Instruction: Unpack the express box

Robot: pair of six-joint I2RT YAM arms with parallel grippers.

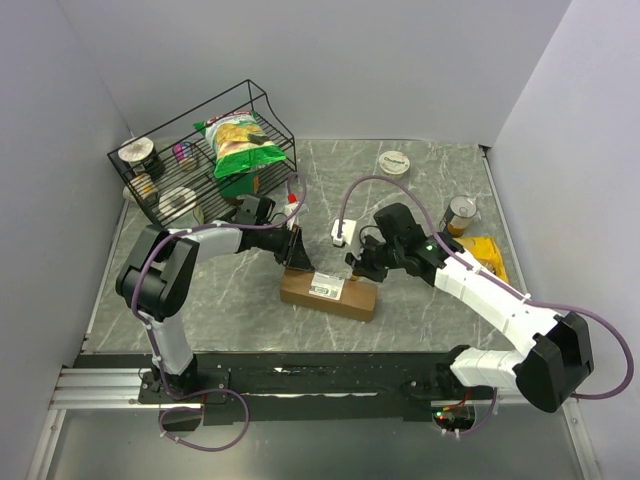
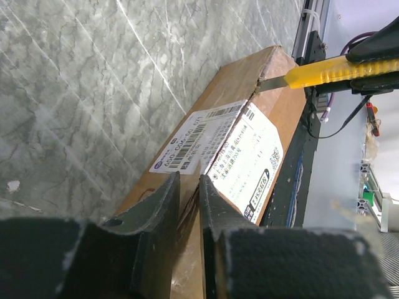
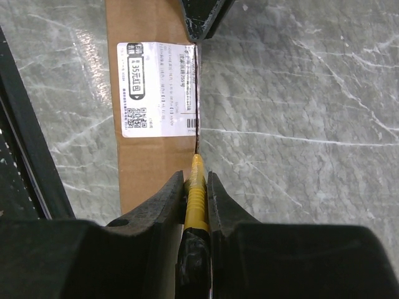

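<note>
The express box [image 1: 328, 292] is lying flat on the marble-patterned table [image 1: 430, 310], just ahead of the arm bases and between the two arms. Its long axis is running left to right, with the right end sitting slightly nearer the bases than the left. The white shipping label [image 1: 326, 288] is facing up near mid-length.

The right gripper [image 3: 196, 179] is clamping a yellow utility knife [image 3: 196, 199] by the handle, with its fingers tight on both sides. The blade is pointing along the box's length and meeting the carton at its right end, on the far long edge. The left gripper [image 2: 189, 187] is bearing on the opposite, left end. Its fingers are standing a narrow gap apart over that same edge, and it cannot be told whether they are pinching cardboard.

The overhead view is giving the layout but is hiding the blade beneath the right wrist. The right wrist view is showing a dark line running along the edge beside the label, from the blade up to the left fingertip. The left wrist view is showing the label folding over that edge onto a second face. It is also showing the blade tip touching the far corner, where the cardboard looks ragged.

Farther back, a yellow packet [image 1: 483, 255] and a tin [image 1: 460, 214] are sitting to the right. A round white lid [image 1: 395, 162] is lying at the rear. A wire rack [image 1: 270, 115] at the rear left is holding a chip bag [image 1: 240, 143].
</note>
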